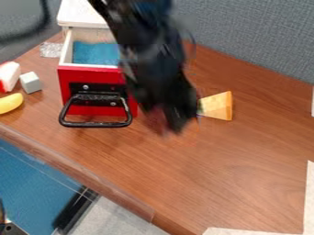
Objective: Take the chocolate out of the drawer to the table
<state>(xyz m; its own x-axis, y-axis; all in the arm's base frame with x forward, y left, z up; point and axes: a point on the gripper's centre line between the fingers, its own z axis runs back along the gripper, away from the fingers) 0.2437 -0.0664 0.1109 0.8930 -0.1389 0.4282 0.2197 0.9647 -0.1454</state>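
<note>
Gripper (167, 123) beside open drawer (66, 85), blue lining (95, 53) inside

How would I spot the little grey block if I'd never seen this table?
Find the open red drawer. Left of it in the picture sits the small block. It is plain grey and cube-like, unlike the curved yellow piece and the red-and-white piece beside it.

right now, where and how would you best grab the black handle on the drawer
Likely best at the middle of the front bar of the black handle, coming down from above and straddling the bar. The handle is a loop jutting out from the red drawer front, which shows through it, so there should be space behind the bar.
</note>
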